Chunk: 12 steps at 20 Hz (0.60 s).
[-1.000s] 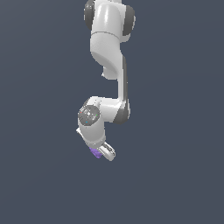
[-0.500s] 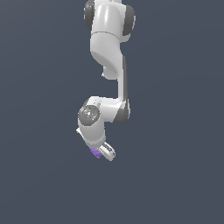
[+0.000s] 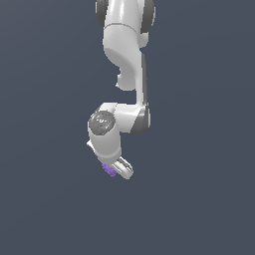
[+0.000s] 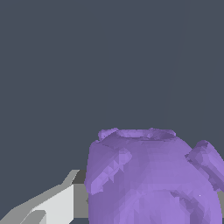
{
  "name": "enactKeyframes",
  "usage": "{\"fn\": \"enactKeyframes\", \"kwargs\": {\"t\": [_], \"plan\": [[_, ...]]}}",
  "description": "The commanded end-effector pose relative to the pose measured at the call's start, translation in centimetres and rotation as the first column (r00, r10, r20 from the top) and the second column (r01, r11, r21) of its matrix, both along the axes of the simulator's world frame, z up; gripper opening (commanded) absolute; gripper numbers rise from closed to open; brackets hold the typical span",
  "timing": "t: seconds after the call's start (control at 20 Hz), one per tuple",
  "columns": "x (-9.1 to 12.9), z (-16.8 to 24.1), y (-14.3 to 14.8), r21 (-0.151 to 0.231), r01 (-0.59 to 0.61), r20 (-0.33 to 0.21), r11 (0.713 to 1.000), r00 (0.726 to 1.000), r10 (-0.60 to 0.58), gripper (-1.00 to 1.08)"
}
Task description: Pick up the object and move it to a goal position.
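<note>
The object (image 3: 108, 170) is a small purple knobbly lump, seen in the exterior view at the tip of the white arm, held in the air. My gripper (image 3: 115, 171) is shut on it, with one finger (image 3: 122, 168) showing on the exterior view's right side of the lump. In the wrist view the object (image 4: 153, 179) fills the lower part of the picture, with bumps and a ring mark, and a grey-white finger (image 4: 52, 205) lies against its side. The other finger is hidden behind the lump.
The white arm (image 3: 124, 60) hangs down from above in the exterior view, with its wrist (image 3: 103, 127) bent toward the gripper. The background is plain dark grey-blue all around. No table, marker or other object shows.
</note>
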State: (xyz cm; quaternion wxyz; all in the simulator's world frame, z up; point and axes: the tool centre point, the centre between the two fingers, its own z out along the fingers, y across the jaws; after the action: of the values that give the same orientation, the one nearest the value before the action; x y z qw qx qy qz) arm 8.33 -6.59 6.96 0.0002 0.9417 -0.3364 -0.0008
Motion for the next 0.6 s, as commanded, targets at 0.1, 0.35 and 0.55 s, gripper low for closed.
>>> {"fn": "enactKeyframes", "kwargs": {"t": [0.1, 0.35, 0.55], "plan": [[-0.4, 3.4, 0.6, 0.001, 0.000, 0.001, 1.000, 1.000, 0.000, -1.00], [-1.2, 8.7, 1.5, 0.001, 0.000, 0.001, 1.000, 1.000, 0.000, -1.00], [-1.8, 13.4, 2.3, 0.001, 0.000, 0.001, 1.000, 1.000, 0.000, -1.00]]}}
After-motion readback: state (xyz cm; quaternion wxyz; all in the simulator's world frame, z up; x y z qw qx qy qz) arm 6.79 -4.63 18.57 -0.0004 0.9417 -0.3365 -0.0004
